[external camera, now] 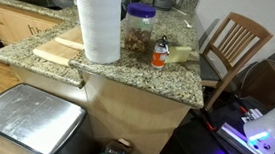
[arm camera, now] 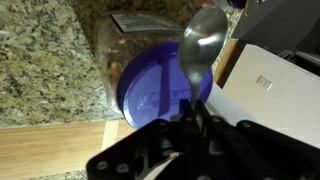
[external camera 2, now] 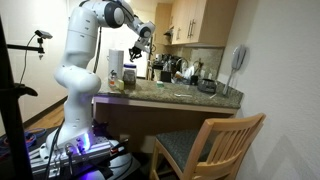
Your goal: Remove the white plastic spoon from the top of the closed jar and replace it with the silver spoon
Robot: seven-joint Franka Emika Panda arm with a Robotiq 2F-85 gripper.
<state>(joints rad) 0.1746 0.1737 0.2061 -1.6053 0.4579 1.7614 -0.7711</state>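
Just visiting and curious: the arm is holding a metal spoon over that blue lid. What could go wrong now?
The pincer grips the spoon only by its handle end, so it could swivel or slip. In the wrist view the spoon's bowl appears to reach past the lid's rim; released there, it might tip off the jar.

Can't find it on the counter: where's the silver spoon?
In the wrist view, the gripper holds the silver spoon by its handle, bowl over the right edge of the blue lid of the closed jar.
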